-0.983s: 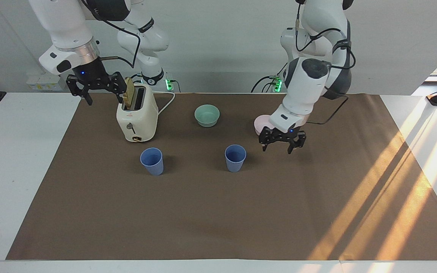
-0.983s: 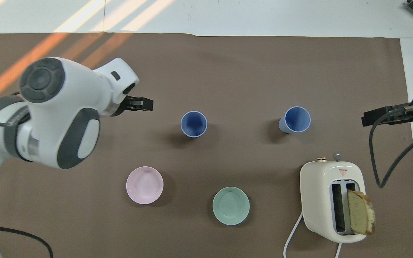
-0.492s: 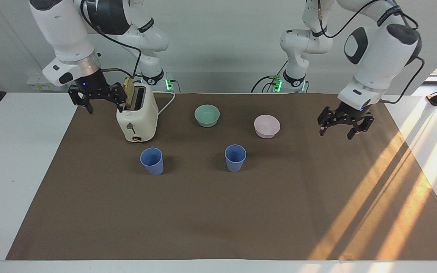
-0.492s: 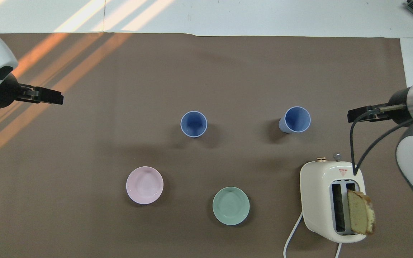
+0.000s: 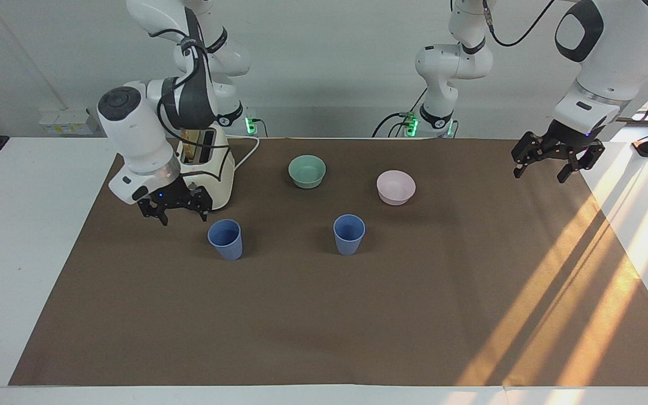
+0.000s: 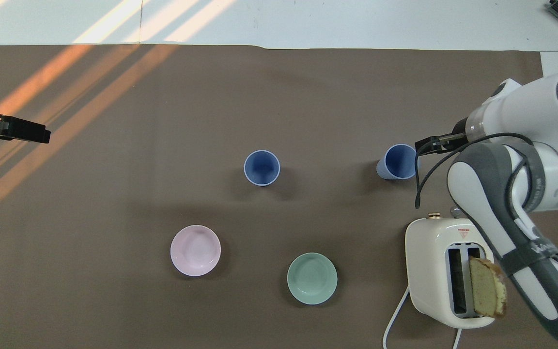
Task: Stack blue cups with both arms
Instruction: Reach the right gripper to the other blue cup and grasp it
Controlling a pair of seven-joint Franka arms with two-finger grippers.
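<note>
Stacking not started. Both blue cups stand upright on the brown mat, well apart, neither one held or nested.

Cup A (image 5: 225, 238) is toward the right arm's end of the table, just in front of the toaster (image 5: 206, 177) and farther from the robots than it. Cup B (image 5: 349, 233) sits mid-table, farther from the robots than the pink bowl (image 5: 396, 187) and green bowl (image 5: 307, 170).

Right gripper (image 5: 174, 208) hangs well above the table, just beside cup A on the side toward the table end, fingers spread, empty, not touching the cup as far as the facing view shows. In the overhead view its tip (image 6: 435, 144) overlaps the cup rim only because it is raised.

Left gripper (image 5: 554, 159) is up over the mat edge at the left arm's end, well apart from cup B, fingers spread, empty. Looks like it's waiting.

Left to do, my read: right gripper closes on cup A, lift, carry over cup B, drop it in. Left arm probably has to grab or steady cup B. Basically the whole job remains.
</note>
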